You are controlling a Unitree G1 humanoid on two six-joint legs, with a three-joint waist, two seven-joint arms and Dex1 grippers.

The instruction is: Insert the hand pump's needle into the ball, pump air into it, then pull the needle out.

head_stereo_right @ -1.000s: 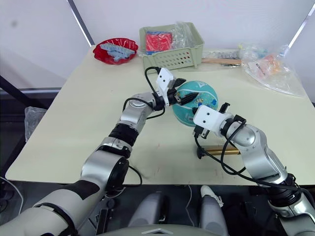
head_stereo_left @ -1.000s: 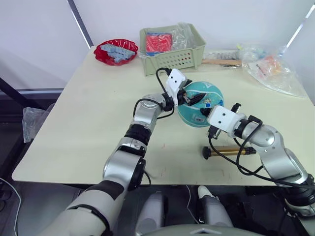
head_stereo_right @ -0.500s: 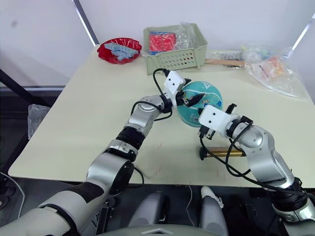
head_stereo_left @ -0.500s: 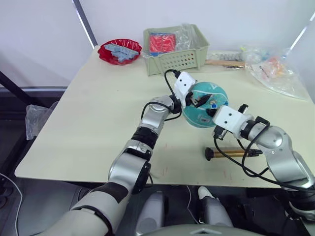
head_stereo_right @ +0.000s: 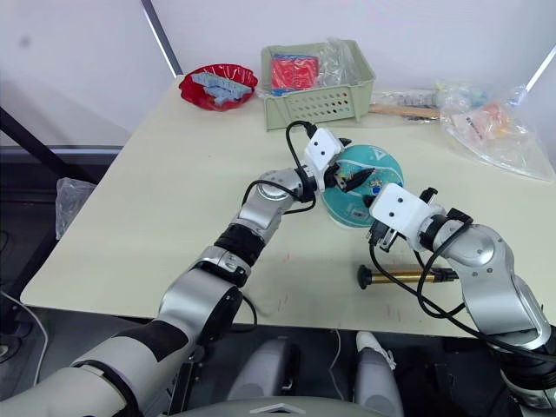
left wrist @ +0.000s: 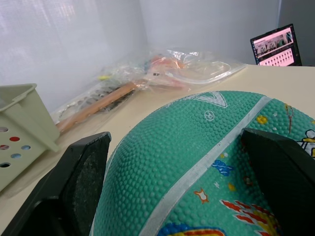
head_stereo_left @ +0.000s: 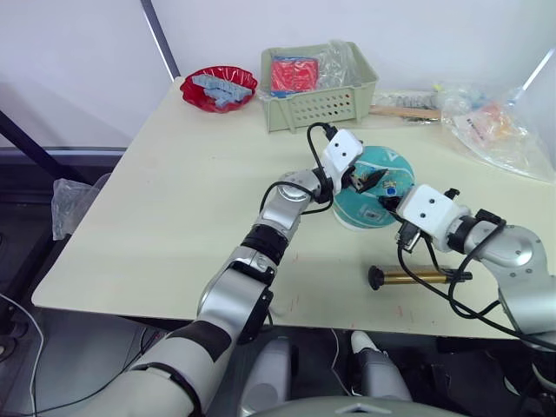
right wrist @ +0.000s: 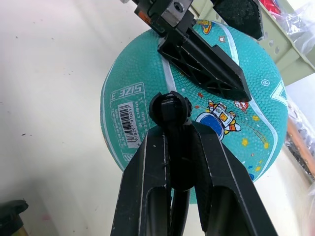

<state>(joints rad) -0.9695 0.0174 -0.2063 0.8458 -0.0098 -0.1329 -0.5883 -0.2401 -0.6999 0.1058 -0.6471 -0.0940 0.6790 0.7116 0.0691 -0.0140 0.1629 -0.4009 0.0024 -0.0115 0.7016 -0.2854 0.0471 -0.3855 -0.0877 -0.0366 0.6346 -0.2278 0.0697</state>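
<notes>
The head camera shifts, so the whole table sits a little further right in the eye views; against the ball (head_stereo_left: 363, 207), the right gripper (head_stereo_left: 396, 202), clamped on the needle (right wrist: 170, 109), draws back slightly toward the robot's right, baring a bit more of the ball; the left gripper (head_stereo_left: 368, 179) edges slightly further over the ball's top.

The ball (right wrist: 197, 98) is flanked by the spread fingers of the left gripper (head_stereo_left: 368, 179), blocking approach from above. To the left of the right gripper (right wrist: 172, 147), the barcode face is left unobstructed. Behind it, the hand pump (head_stereo_left: 417, 277) occupies the table (head_stereo_left: 174, 208).
</notes>
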